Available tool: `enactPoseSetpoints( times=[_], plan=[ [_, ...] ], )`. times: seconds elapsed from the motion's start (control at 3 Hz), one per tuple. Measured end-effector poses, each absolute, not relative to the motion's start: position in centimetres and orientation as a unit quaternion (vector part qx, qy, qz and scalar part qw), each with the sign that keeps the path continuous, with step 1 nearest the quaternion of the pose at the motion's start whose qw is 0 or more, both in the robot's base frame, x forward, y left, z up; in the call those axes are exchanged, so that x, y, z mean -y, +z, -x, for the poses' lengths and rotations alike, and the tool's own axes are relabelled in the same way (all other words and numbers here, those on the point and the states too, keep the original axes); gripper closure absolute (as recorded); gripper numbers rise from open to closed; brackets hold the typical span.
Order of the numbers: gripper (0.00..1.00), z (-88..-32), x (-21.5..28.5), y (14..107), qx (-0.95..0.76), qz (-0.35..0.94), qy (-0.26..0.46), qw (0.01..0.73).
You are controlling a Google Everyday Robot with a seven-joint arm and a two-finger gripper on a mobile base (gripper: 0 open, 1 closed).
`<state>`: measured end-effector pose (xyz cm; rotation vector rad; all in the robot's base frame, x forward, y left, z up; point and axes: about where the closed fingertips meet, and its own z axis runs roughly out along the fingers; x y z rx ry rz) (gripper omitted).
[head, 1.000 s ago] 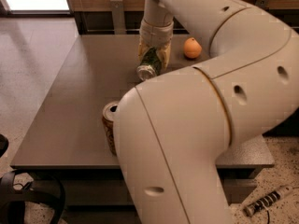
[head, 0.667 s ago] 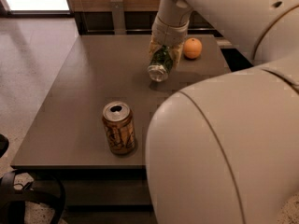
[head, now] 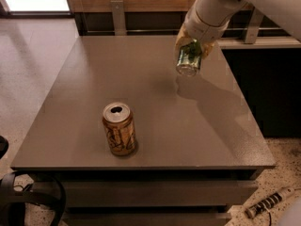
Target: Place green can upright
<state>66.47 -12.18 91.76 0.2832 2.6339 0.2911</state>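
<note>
The green can (head: pixel 189 59) has a dark green patterned body and a silver end facing the camera. It is held in the air above the right rear part of the grey table (head: pixel 84 88), tilted with its end pointing down toward me. My gripper (head: pixel 193 45) is shut on the green can from above, with yellowish fingers on either side of it. The white arm comes in from the upper right. The can's shadow lies on the table below it.
An orange-brown can (head: pixel 119 128) with dark scribbled markings stands upright near the table's front edge, left of centre. A cable and connector (head: pixel 265 204) lie on the floor at the lower right. A dark railing runs behind the table.
The arm has swung out of the foreground to the upper right. The gripper has lifted the green can off the table and moved it right; the orange by it is no longer in view.
</note>
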Motion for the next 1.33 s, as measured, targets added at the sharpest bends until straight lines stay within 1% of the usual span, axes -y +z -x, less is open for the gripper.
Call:
enactPoseSetpoints(
  times=[0.33, 0.67, 1.33],
  plan=[
    [1.00, -66.8, 14.6, 95.5, -0.929, -0.031, 0.139, 0.341],
    [1.00, -67.8, 15.4, 98.6, -0.890, 0.012, 0.182, 0.418],
    [1.00, -67.8, 15.0, 98.4, -0.891, 0.029, 0.178, 0.417]
  ],
)
